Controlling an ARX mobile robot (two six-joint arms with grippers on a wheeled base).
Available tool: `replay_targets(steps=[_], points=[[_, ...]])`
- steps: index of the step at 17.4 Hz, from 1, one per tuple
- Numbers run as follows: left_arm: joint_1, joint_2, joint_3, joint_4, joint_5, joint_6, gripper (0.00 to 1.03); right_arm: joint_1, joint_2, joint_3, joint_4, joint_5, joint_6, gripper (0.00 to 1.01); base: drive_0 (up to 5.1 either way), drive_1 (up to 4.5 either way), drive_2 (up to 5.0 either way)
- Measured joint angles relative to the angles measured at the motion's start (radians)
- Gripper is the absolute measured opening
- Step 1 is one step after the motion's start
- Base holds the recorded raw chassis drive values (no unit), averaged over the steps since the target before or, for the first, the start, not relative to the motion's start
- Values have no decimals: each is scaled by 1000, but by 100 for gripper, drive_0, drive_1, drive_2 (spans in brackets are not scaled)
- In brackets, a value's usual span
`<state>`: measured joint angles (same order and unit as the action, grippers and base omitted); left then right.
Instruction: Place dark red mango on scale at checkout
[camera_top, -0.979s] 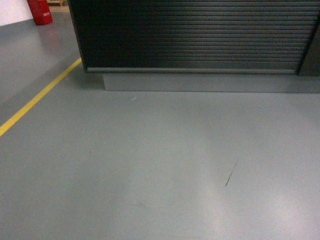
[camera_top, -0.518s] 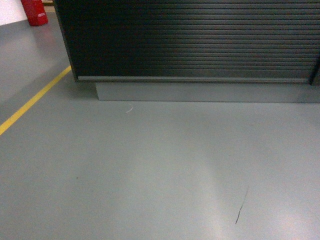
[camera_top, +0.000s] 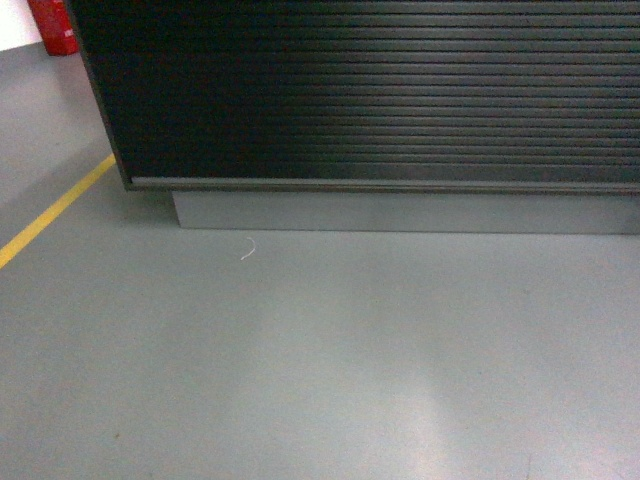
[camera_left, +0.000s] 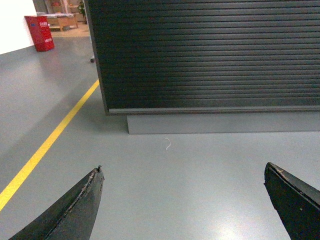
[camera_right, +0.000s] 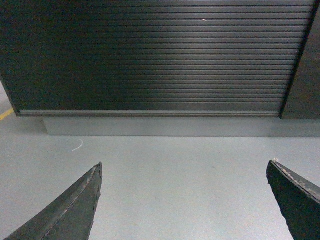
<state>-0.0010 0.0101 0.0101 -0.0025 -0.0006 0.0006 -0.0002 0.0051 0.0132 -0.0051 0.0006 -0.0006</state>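
Wrist views show both tools spread wide with nothing between them: the left gripper (camera_left: 182, 200) and right gripper (camera_right: 185, 200) hang low over grey floor (camera_top: 330, 350). Beyond them rises the checkout (camera_top: 380, 90), its ribbed front filling the far side, a yellow line (camera_left: 47, 145) to the left. Neither the dark red mango nor the scale is in sight. The step looks like approach; next the robot must locate the fruit.
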Motion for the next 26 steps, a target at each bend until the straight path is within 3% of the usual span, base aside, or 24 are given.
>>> replay_targets(steps=[26], points=[[0, 0, 0, 2, -1, 0, 98, 0, 0, 0, -2, 0, 0, 98, 3, 436, -430]])
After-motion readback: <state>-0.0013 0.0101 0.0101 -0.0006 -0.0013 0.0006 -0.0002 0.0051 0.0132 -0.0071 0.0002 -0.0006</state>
